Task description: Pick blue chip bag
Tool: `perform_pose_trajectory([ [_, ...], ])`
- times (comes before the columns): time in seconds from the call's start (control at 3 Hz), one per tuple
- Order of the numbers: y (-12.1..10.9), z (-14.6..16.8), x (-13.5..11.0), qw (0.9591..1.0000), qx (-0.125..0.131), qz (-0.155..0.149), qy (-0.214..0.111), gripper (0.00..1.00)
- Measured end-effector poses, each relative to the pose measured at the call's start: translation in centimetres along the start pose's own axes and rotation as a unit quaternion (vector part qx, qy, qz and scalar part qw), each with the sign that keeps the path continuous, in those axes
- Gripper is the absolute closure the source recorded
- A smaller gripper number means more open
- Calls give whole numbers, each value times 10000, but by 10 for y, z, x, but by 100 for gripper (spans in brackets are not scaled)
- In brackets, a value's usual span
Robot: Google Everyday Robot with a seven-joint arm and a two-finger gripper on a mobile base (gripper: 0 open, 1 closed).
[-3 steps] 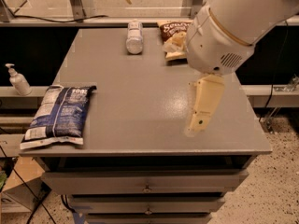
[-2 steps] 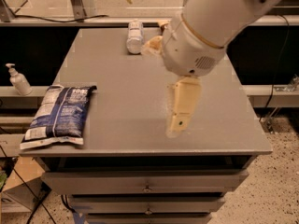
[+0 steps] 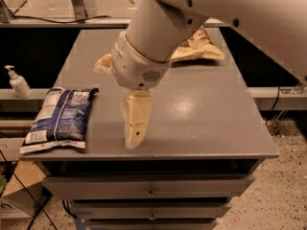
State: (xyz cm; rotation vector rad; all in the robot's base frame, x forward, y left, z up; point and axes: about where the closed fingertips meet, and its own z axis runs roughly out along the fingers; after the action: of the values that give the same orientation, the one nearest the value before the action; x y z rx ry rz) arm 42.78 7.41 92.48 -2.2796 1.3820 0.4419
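The blue chip bag (image 3: 60,120) lies flat at the left front edge of the grey table (image 3: 216,119), dark navy with white panels and white crimped ends. My gripper (image 3: 133,137) hangs from the large white arm (image 3: 148,47) and points down over the table's front middle. It is to the right of the bag, about a hand's width away, and does not touch it. Nothing shows in it.
A brown-and-yellow chip bag (image 3: 197,46) lies at the back right, partly behind the arm. One finger of my gripper shows at the back left. A pump bottle (image 3: 18,82) stands on a ledge left of the table. Drawers (image 3: 149,187) are below.
The arm and gripper have moved left across the table towards the blue chip bag. The can at the back is now hidden behind the arm. The bag has not moved.
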Motion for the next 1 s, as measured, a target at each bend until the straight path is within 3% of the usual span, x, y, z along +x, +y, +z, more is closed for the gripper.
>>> perform_pose_trajectory([
  [0.33, -26, 49, -34, 9978, -394, -358, -400, 0],
  [1.0, -54, 67, -41, 9960, -349, -597, -561, 0],
])
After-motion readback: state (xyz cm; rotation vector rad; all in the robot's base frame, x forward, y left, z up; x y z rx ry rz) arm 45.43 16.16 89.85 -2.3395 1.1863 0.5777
